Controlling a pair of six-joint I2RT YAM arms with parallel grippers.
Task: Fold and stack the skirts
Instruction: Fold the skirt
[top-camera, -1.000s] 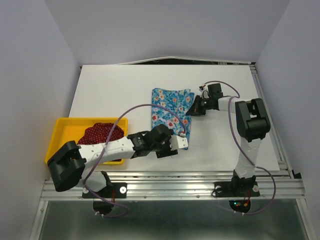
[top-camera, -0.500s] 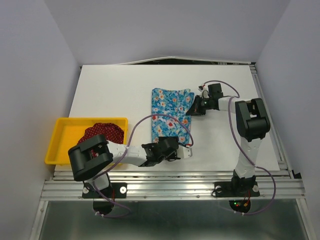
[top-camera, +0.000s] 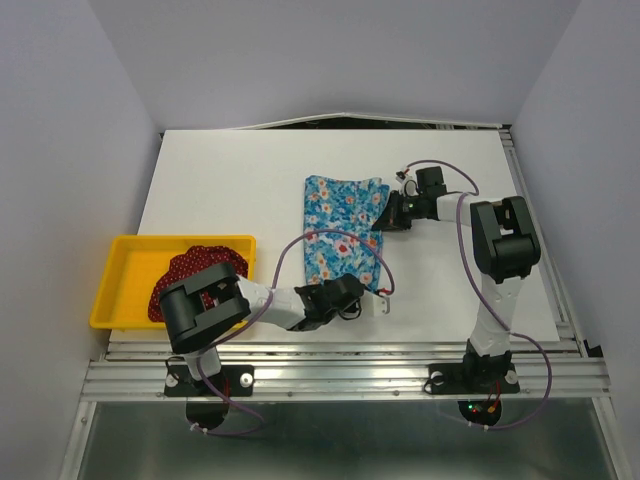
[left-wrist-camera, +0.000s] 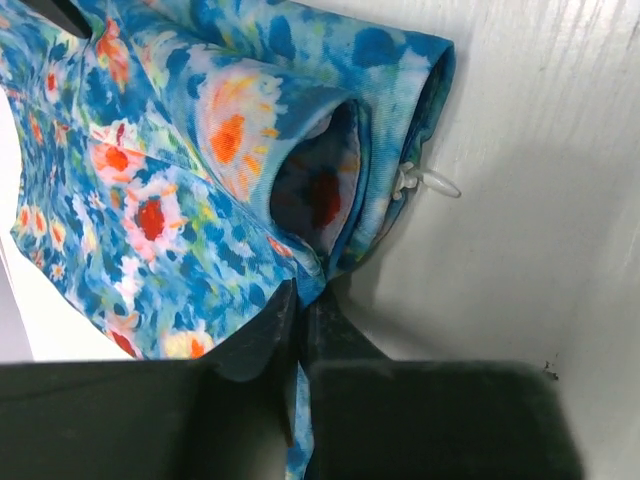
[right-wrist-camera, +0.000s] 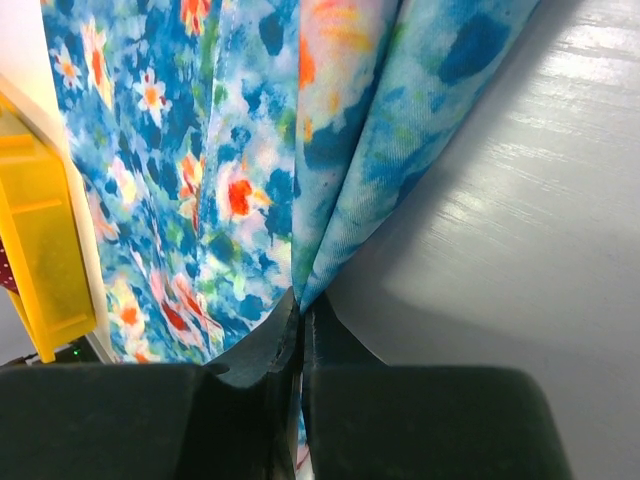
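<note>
Pulling our left gripper (left-wrist-camera: 301, 300) nearer, we closed it and kept our right gripper (right-wrist-camera: 300, 302) clenched on edges, likely the surest hold on the limp blue flowered cloth skirt (top-camera: 335, 222).

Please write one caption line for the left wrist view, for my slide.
Left gripper shut on an edge of the blue floral skirt, which lies on the white table.

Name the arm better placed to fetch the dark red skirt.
Left, probably: the yellow tray with the dark red skirt sits beside its base; the right fingers pinch the blue skirt farther off.
</note>
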